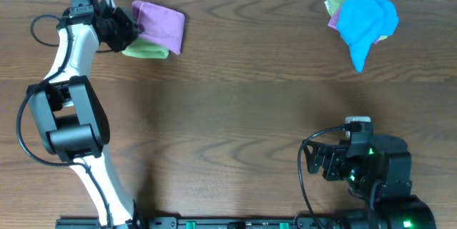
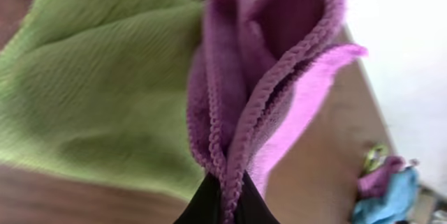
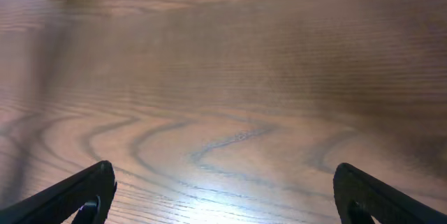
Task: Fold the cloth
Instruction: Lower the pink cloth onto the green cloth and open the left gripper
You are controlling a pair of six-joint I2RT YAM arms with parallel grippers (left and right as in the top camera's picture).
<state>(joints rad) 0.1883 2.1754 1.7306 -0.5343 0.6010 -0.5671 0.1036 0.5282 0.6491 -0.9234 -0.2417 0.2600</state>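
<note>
**Right arm, near edge.** The right gripper [image 1: 312,159] sits well above the table [image 1: 228,100] at the near right corner, pointing towards the left side. In the right wrist view its two dark fingers [image 3: 77,196] stand wide apart at the lower corners of the frame, with only bare wood grain between them. The jaws are fully spread and hold nothing.

**Left arm, near to far.** The left arm rises from the near left edge and reaches to the far left corner. There the left gripper [image 1: 127,28] is clamped on the cloth [image 1: 163,23]. In the left wrist view the fingertips [image 2: 209,206] meet at the bottom of the frame, pinching a bunched edge of the lilac terry. Stitched hems run up from the grip, and the layers curl open above it.

**Cloth position.** The cloth lies at the far left of the table, just beside the gripper, in a doubled, roughly rectangular shape. It rests partly on a light green cloth [image 1: 146,49] – touching it, with the green edge showing on the near side.

**Far right corner.** A bright blue cloth [image 1: 368,16] lies crumpled on a small heap – well apart from both grippers.
</note>
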